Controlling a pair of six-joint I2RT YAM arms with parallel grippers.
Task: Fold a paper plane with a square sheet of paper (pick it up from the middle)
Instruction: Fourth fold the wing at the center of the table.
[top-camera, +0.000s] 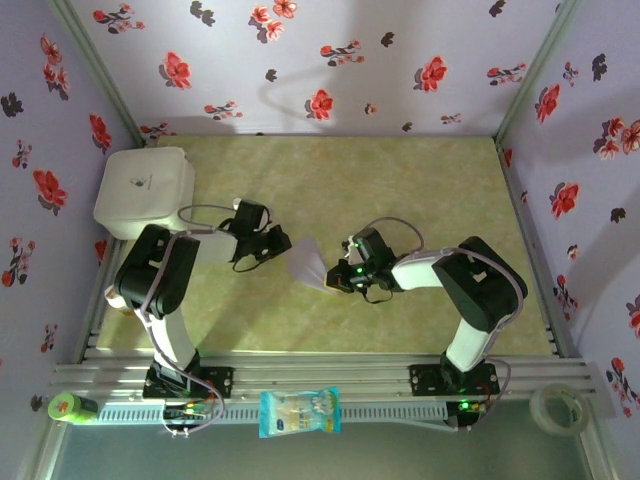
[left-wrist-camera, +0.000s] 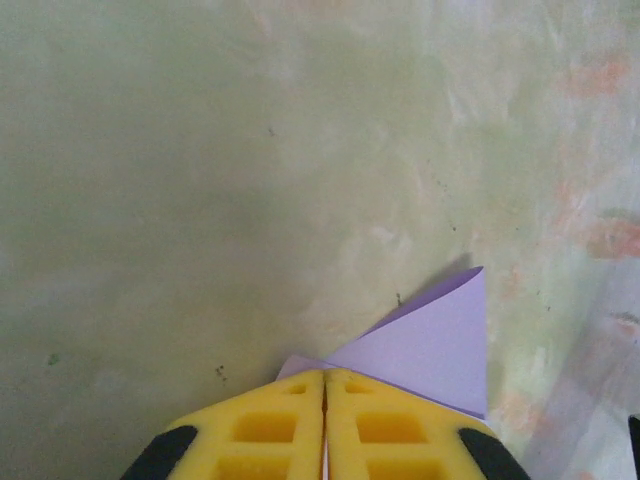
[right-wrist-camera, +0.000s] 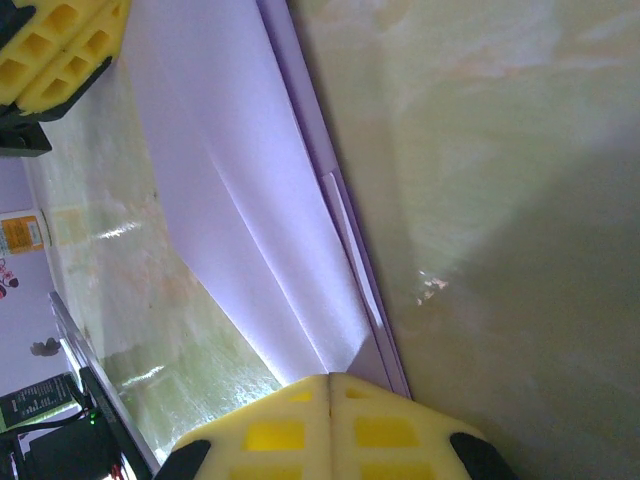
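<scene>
Left gripper (left-wrist-camera: 325, 384) and right gripper (right-wrist-camera: 330, 381) pinch opposite ends of a thin, partly folded pale-lilac paper sheet (top-camera: 308, 262) above the green counter (top-camera: 400, 180).

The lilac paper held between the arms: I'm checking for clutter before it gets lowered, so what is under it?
Greenish table mat shows on both sides of the paper, pinched by the left tool and right tool. The patch directly beneath is covered.

Black-and-white left arm (top-camera: 165, 275) and right arm (top-camera: 478, 290) carry thin grey cables (top-camera: 205, 212); left pincer (left-wrist-camera: 325, 382) and right pincer (right-wrist-camera: 330, 384) wear yellow grid-holed pads (left-wrist-camera: 265, 430).
</scene>
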